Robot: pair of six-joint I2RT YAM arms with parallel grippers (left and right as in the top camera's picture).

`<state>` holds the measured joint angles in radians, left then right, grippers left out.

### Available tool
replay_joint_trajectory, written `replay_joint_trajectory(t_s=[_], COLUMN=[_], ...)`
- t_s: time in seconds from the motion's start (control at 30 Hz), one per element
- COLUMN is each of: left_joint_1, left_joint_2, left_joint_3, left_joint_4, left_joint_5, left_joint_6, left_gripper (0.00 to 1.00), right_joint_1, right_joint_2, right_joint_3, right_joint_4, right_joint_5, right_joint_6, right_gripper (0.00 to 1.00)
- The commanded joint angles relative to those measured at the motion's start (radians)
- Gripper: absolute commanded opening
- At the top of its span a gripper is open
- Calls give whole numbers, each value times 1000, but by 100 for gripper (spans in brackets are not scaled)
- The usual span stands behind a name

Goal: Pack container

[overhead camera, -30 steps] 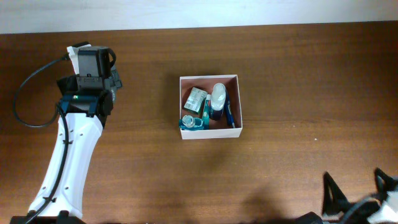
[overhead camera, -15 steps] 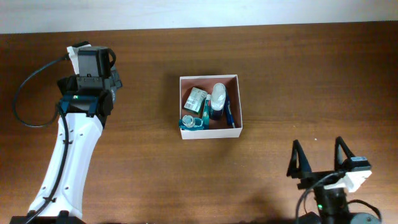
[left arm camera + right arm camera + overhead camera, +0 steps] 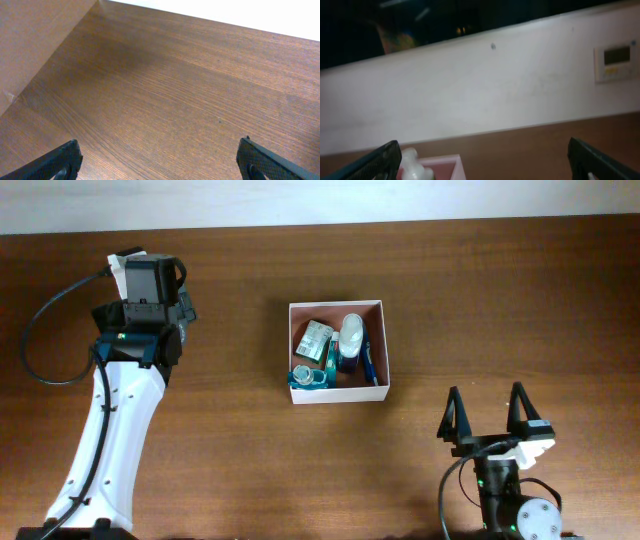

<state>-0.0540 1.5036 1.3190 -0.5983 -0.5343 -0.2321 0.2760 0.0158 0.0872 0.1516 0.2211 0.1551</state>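
Overhead, 12 o'clock = far table edge: container [image 3: 340, 395] sits mid-table [image 3: 500, 300], one arm to each side.

Inside the container: packet [image 3: 316, 338] at 10 o'clock, larger bottle [image 3: 350, 340] just beside it toward 1 o'clock, pen [image 3: 369, 362] along the 3 o'clock wall, smaller bottle [image 3: 310, 377] in the 7 o'clock corner. Left arm [image 3: 120, 410] lies at 9 o'clock, well apart from the container, with the left gripper [image 3: 157, 141] over bare table. Right gripper [image 3: 485, 390] stands at 4 o'clock, near the container, apart from it, pointing toward 12. A wall [image 3: 480, 90] rises beyond the far edge.
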Motion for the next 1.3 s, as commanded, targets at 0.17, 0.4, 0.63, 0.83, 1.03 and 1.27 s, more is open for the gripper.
replay_joint_trajectory(t_s=[0.17, 0.4, 0.63, 0.83, 1.03, 1.27], left_joint_1=[3, 3, 3, 3, 3, 3], left_joint_2=[6, 6, 6, 6, 6, 6], left_joint_3=[7, 7, 7, 7, 7, 7], left_joint_4=[2, 2, 2, 2, 2, 2], left_joint_5=[0, 0, 0, 0, 0, 0], left_joint_6=[-3, -3, -3, -3, -3, -3], left_gripper=[99, 99, 99, 99, 99, 99], right_joint_1=[-106, -150, -187, -187, -187, -187], right_joint_2=[-9, -9, -12, -12, -11, -10], right_joint_3=[-50, -51, -82, -82, -82, -82], right_joint_4=[-27, -132, -175, -228, -228, -228], right_joint_5=[-124, -143, -151, -163, -165, -166], right_joint_6=[-5, -10, -10, -27, -27, -27], right_gripper=[99, 99, 99, 99, 99, 99])
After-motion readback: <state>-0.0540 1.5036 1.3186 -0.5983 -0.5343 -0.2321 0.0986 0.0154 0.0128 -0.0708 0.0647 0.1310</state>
